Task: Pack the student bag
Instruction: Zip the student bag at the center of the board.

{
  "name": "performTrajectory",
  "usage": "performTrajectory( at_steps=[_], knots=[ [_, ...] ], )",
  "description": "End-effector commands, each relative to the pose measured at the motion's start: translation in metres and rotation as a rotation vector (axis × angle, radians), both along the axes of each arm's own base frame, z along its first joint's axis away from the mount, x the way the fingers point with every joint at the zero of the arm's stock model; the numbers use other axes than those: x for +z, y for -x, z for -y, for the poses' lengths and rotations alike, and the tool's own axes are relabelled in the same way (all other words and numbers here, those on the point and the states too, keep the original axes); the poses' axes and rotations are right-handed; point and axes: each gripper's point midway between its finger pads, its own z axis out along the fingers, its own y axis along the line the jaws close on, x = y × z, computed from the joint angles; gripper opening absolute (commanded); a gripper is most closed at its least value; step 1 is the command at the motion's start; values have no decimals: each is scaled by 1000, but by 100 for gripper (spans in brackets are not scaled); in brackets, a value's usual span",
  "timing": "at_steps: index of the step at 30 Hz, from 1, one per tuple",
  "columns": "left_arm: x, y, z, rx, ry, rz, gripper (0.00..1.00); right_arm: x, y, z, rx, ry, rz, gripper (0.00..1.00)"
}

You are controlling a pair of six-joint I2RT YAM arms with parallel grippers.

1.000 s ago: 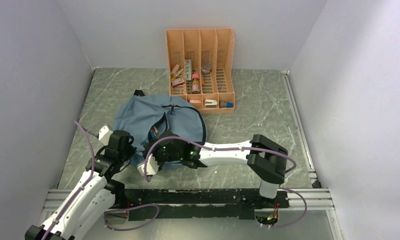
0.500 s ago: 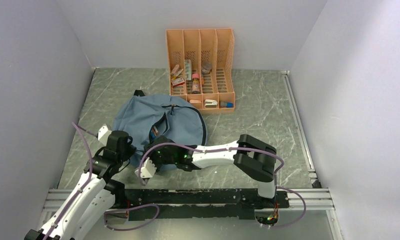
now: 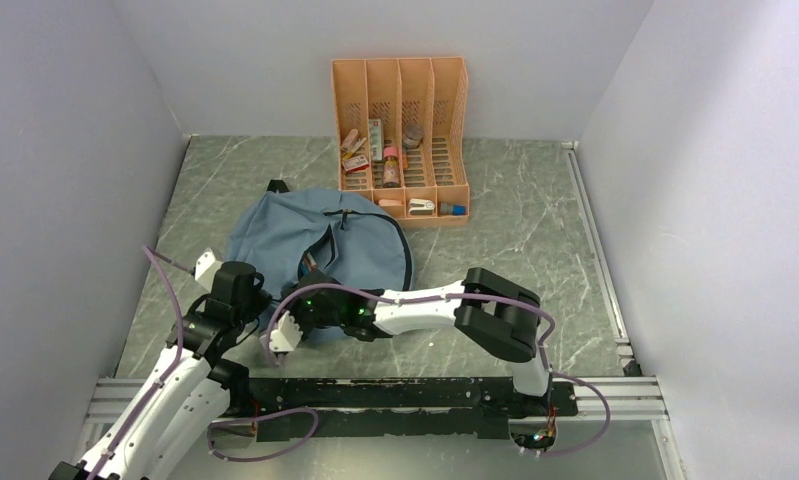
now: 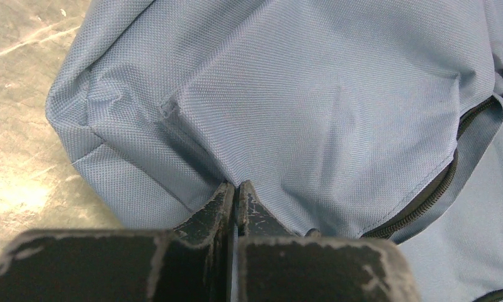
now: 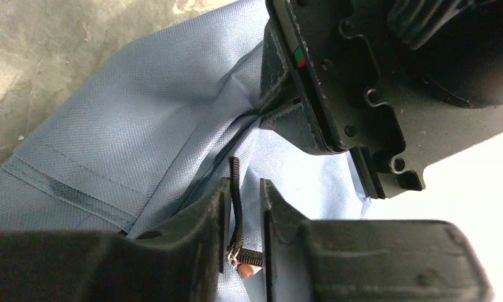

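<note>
Dusty-blue soft fabric with black zip trim, the student bag [image 3: 320, 250] lies slumped on the grey marbled surface [image 3: 515, 210] in front of the orange slotted plastic file organizer [image 3: 400, 90], both arms meeting at its near edge. From the left wrist, the left jaws are pressed together on a pinched fold of cloth, probably anchoring the bag. From the right wrist, the right jaws stand narrowly apart around the black zip-pull cord [image 5: 236, 189], not clamping it, seemingly about to grip it.

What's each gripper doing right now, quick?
Left gripper: closed, pinching fabric of the student bag.
Right gripper: jaws narrowly apart around the zip pull; whether it grips cannot be told.
</note>
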Motion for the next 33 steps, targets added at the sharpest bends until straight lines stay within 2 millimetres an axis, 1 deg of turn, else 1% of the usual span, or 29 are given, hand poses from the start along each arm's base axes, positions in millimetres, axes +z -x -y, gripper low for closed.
performTrajectory(
  at_steps=[1, 2, 3, 5, 6, 10, 14, 20, 27, 29, 33],
  knots=[
    [17, -3, 3, -19, 17, 38, 5, 5, -5, -5, -32, -27, -7, 22],
    [16, -3, 3, -17, 16, 37, 5, 6, -6, -5, -37, -30, -10, 16],
    [16, -3, 3, -17, 18, 36, 5, 7, -6, -5, -43, -37, -12, 13],
    [16, -2, 3, -17, 18, 36, 5, 11, -7, -5, -57, -54, -22, 1],
    [16, -2, 2, -15, 17, 35, 5, 13, -8, -6, -67, -65, -31, 0],
    [17, -2, 1, -13, 12, 38, 5, 28, -11, -4, -115, -149, -80, 0],
    [17, -3, 1, -12, 9, 37, 5, 46, -15, 4, -157, -267, -137, 0],
    [17, -3, 1, -11, 8, 36, 5, 59, -21, 16, -224, -407, -291, 0],
    [18, -4, 0, -10, -4, 34, 5, 89, -49, 33, -342, -650, -494, 0],
    [17, -4, -1, -9, -8, 33, 5, 92, -60, 37, -380, -684, -554, 0],
    [17, -4, -2, -7, -12, 29, 5, 91, -77, 43, -440, -723, -664, 0]
  ],
)
